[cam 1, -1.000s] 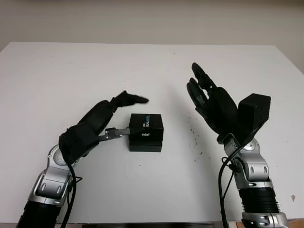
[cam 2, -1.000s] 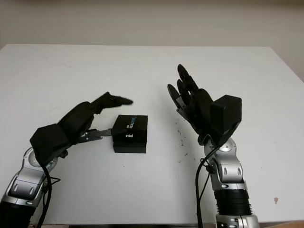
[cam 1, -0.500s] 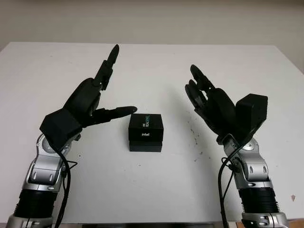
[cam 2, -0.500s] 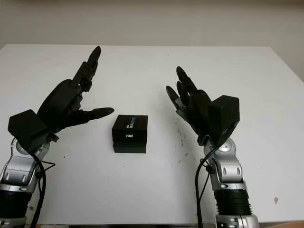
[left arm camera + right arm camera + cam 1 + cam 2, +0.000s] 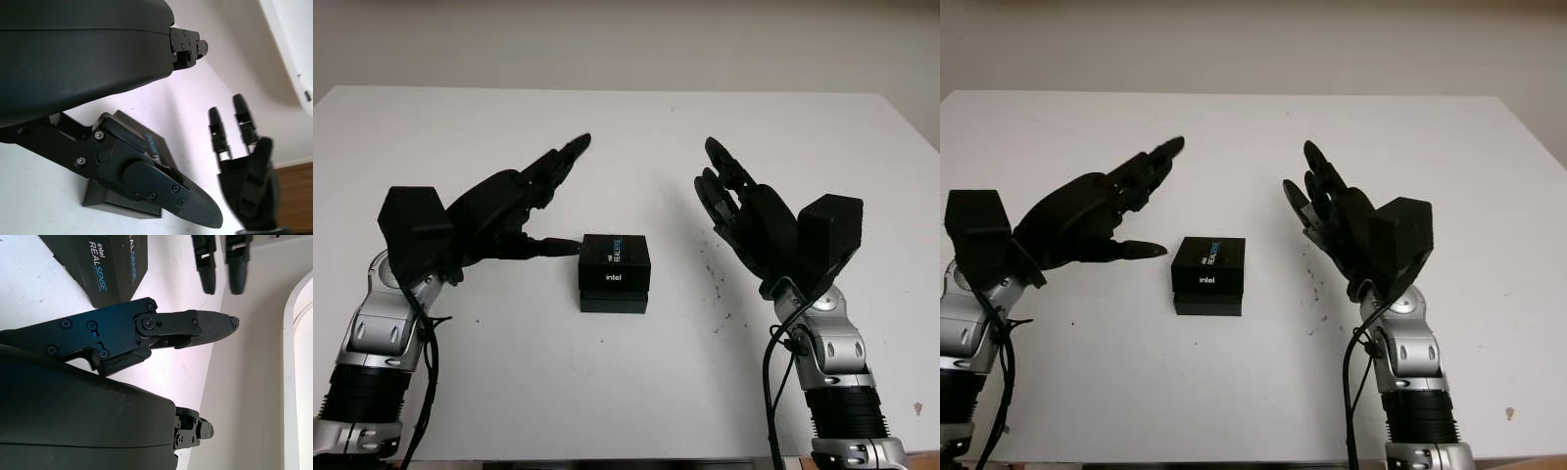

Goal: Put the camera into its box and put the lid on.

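Left eye view — black box (image 5: 615, 273) sits mid-table on the white table (image 5: 626, 372), lid (image 5: 616, 260) already seated on the base, slightly skewed so the base shows as a darker lip at the front. No camera visible; likely inside, can't confirm. Left hand (image 5: 514, 209) hovers just beside the box's left side, empty, fingers extended toward it, thumb tip near the lid edge but apart from it. Right hand (image 5: 754, 227) is raised to the right of the box, well apart, palm turned toward it, holding nothing, fingers straight. Looks like both hands flank the box to square or press the lid — a judgement.

Right eye view — same layout; gap between the left thumb and the lid reads clearer here. Box is matte cardboard, sharp-cornered, white "intel" print on the front face. Table is smooth, with small dark specks right of the box.

Left wrist view — hard glossy shell of the left hand, a jointed finger with screws and a textured rubbery pad, hanging over the box without contact. Right hand stands beyond.

Right wrist view — lid top reads "intel REALSENSE" in white and blue. Right hand's thumb points past the box, not touching; left hand's fingertips (image 5: 208, 271) beyond it.
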Controlling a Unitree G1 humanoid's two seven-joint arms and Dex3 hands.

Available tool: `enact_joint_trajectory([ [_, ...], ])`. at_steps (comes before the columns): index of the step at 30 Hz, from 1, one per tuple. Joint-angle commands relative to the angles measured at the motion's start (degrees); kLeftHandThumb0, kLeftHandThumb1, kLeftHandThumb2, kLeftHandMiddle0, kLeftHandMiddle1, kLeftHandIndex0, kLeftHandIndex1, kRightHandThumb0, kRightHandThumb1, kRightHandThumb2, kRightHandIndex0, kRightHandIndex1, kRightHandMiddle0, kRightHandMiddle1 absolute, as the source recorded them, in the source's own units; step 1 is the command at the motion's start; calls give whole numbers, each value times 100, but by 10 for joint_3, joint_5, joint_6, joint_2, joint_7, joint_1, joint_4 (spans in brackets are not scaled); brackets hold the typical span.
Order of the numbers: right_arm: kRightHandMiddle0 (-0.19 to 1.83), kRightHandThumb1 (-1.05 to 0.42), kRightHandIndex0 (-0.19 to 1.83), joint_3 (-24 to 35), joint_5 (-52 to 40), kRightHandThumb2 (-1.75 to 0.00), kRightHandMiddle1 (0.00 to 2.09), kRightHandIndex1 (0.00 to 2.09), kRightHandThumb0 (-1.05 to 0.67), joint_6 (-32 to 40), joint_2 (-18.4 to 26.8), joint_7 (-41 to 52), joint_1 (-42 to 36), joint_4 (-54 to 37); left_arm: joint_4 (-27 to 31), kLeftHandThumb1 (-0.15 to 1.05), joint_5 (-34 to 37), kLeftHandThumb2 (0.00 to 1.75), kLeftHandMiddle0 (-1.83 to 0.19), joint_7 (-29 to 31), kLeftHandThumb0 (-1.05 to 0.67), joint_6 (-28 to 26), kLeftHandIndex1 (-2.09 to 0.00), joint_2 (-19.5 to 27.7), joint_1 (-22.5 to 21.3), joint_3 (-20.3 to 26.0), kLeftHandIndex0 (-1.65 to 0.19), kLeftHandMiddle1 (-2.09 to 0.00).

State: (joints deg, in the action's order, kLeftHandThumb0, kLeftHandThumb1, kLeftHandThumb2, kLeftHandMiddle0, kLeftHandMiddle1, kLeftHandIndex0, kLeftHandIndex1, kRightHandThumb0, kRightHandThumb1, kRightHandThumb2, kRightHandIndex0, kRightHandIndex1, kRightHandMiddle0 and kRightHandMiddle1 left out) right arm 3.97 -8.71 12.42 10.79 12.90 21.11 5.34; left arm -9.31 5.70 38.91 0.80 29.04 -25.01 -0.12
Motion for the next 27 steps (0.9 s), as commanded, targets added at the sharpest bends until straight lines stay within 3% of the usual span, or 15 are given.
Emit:
enact_joint_trajectory([
  [1, -2, -105, -7, 3, -1, -31, 6, 5, -66, 1, 1, -1, 6, -9, -11, 84, -12, 5, 11, -1, -82, 10, -5, 4, -15, -8, 4, -4],
  [12, -4, -105, -8, 4, -5, -32, 5, 5, -67, -5, 1, 7, 5, -6, -59, 84, -88, 5, 9, -28, -81, 39, -5, -1, -27, -45, 7, -6],
  [27, -2, -105, -6, 4, -1, -29, 6, 6, -67, -2, 0, -3, 6, -8, -102, 81, -82, 5, 3, -8, -75, 41, -5, -21, -35, -58, 5, -7],
])
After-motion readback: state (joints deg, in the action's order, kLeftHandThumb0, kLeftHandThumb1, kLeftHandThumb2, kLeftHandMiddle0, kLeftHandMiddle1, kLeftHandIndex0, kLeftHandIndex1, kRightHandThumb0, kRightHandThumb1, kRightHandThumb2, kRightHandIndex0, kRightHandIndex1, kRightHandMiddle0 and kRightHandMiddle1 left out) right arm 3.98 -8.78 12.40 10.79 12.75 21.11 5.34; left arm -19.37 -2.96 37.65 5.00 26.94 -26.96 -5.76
